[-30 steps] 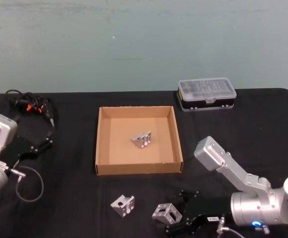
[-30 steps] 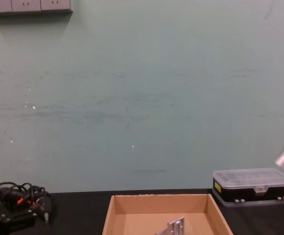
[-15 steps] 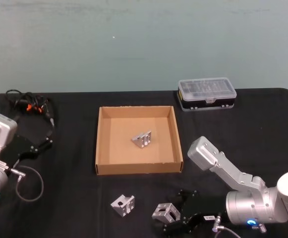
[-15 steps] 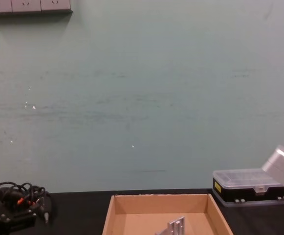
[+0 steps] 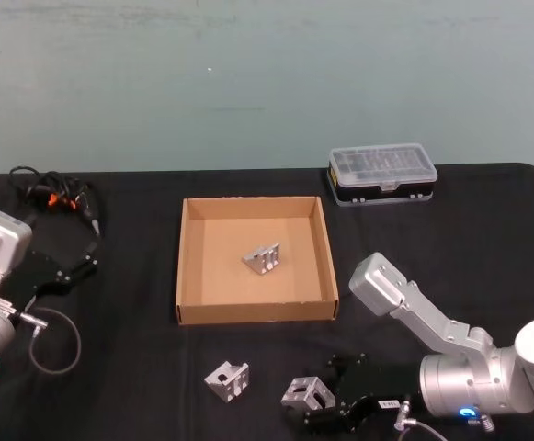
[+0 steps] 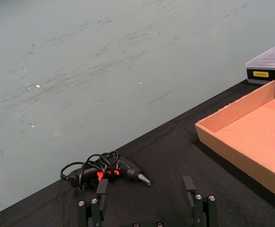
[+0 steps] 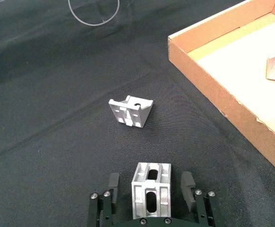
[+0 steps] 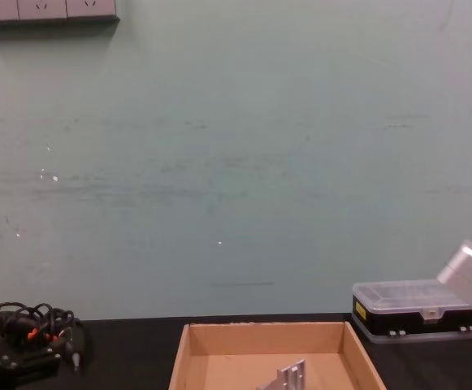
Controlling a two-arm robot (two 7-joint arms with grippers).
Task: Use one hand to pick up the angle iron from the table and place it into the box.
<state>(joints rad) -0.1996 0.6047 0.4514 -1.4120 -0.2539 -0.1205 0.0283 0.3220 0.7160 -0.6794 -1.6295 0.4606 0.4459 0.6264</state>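
Observation:
Low on the black table (image 5: 119, 386), my right gripper (image 5: 322, 397) is open, its two fingers on either side of a silver angle iron (image 5: 299, 392). In the right wrist view that angle iron (image 7: 151, 195) stands between the black fingers (image 7: 188, 183) with a small gap on each side. A second angle iron (image 5: 228, 381) lies just to its left. A third one (image 5: 263, 258) rests inside the tan cardboard box (image 5: 184, 266). My left gripper (image 5: 81, 266) is parked open at the table's left side.
A black case with a clear lid (image 5: 383, 173) stands behind the box on the right. A tangle of black cables with a tool (image 5: 53, 195) lies at the back left. A thin grey cable loop (image 5: 60, 344) curls by the left arm.
My right gripper has barely moved; its open fingers straddle the nearer angle iron. The right arm's elbow has shifted left. The left arm has not moved.

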